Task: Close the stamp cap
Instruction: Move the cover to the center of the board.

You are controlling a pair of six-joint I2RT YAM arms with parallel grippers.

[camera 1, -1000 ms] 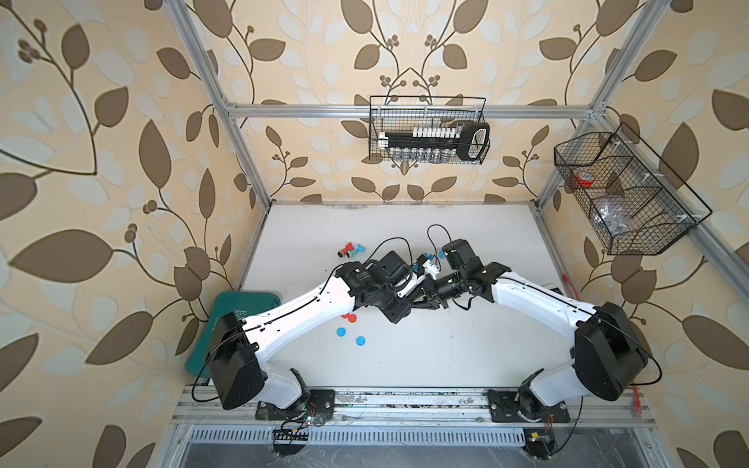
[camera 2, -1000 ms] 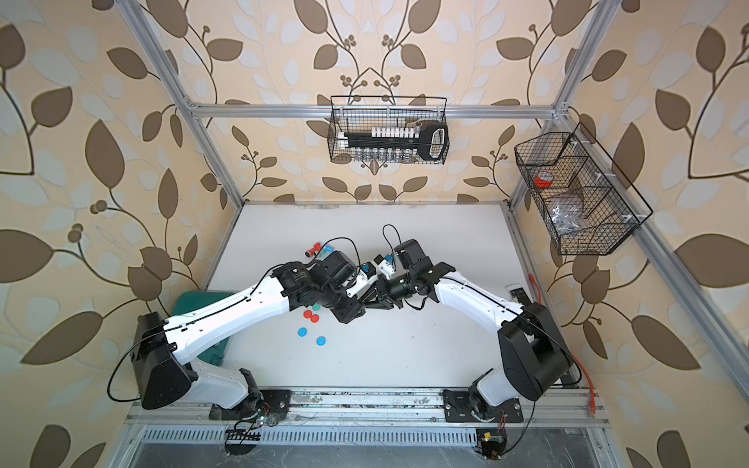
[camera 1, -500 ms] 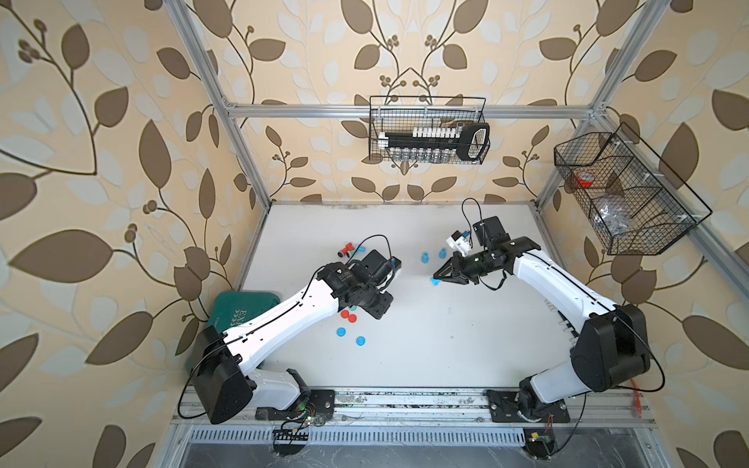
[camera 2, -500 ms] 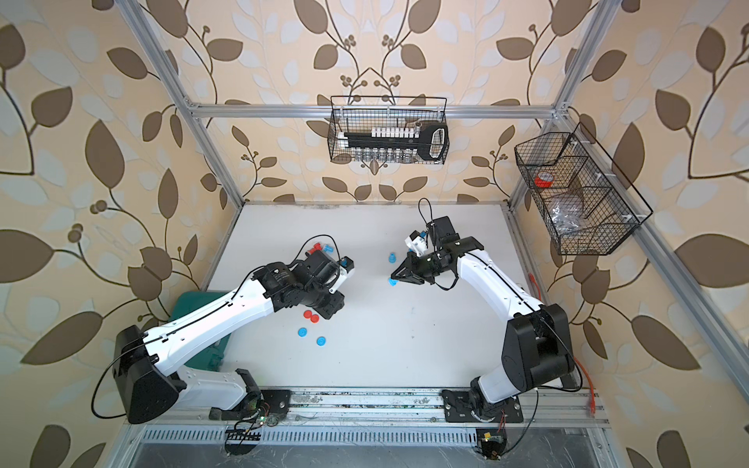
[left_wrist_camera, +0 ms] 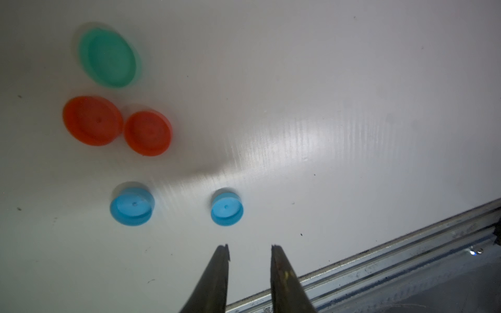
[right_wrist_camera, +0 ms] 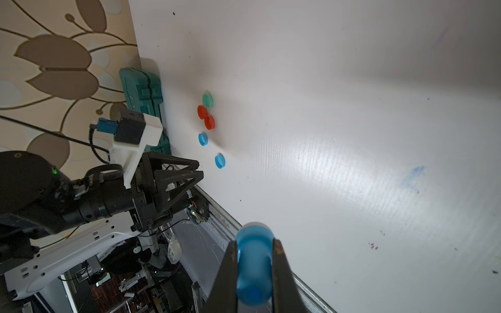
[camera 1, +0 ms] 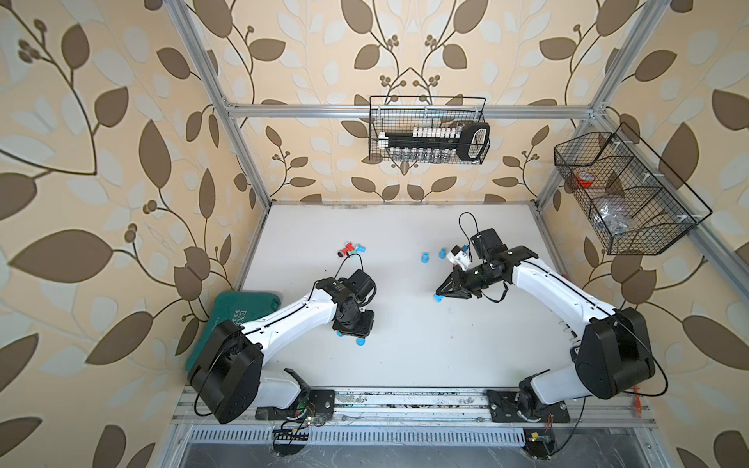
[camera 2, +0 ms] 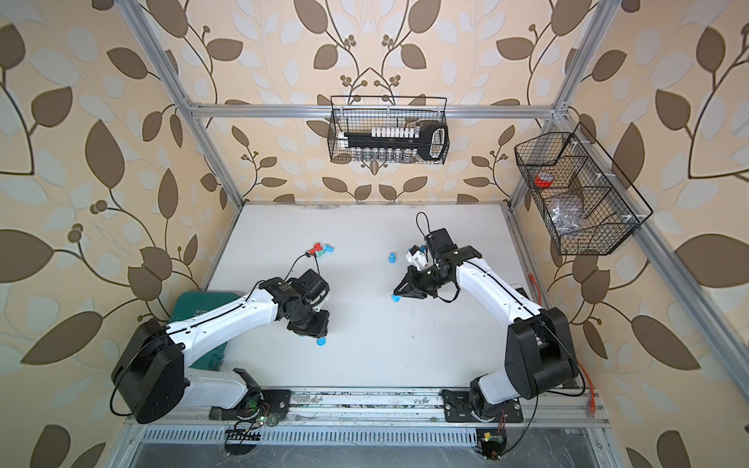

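Operator: Why does the right gripper (right_wrist_camera: 254, 244) clamp the blue stamp (right_wrist_camera: 253, 273) over the middle of the table (camera 1: 405, 364)?

Technician: Likely to present it for capping. The left gripper (left_wrist_camera: 249, 247), parted and empty, hovers near a blue cap (left_wrist_camera: 227, 207).

A robotics lab test cell: an aluminium frame (camera 1: 304, 110) boxes in a white tabletop (camera 1: 405, 316), leaf-patterned wallpaper (camera 1: 101, 182) forms the backdrop, wire baskets (camera 1: 427, 98) hang on the walls, and two white robot arms (camera 1: 292, 316) are bolted to a slotted rail (camera 1: 405, 399).
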